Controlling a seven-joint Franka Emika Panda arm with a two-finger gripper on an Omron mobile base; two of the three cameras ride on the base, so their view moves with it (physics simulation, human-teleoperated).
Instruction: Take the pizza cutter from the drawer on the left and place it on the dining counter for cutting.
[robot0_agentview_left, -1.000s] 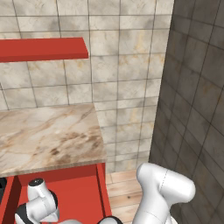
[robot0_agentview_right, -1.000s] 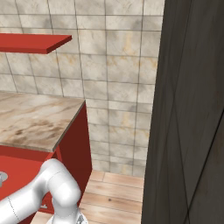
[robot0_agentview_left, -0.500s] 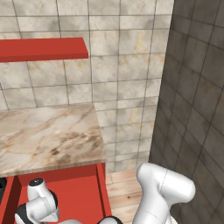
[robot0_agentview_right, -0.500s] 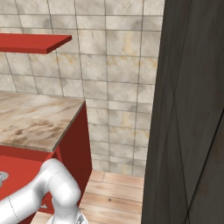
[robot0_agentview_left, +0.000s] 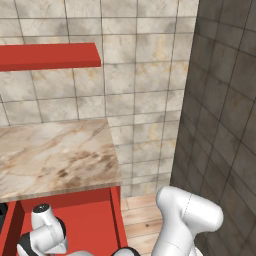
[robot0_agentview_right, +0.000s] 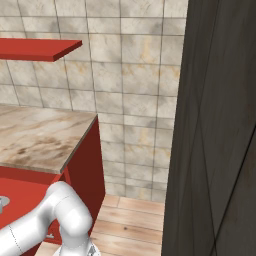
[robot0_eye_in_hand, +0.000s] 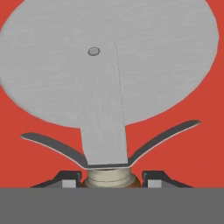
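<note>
Since the gripper (robot0_eye_in_hand: 107, 180) has its two tips pinched on either side of the pizza cutter (robot0_eye_in_hand: 109, 74) handle stub, right behind the guard, that looks like the spot to hold it. It's lying flat on the red floor of the drawer (robot0_agentview_left: 90, 220). Probably light and rigid, but that smooth wheel is slippery and sharp-edged, so I'd stay on the handle.

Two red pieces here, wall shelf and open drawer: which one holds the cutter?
The open drawer below the marbled counter: the pizza cutter lies flat on its red floor. The shelf hangs higher, on the tiled wall.
</note>
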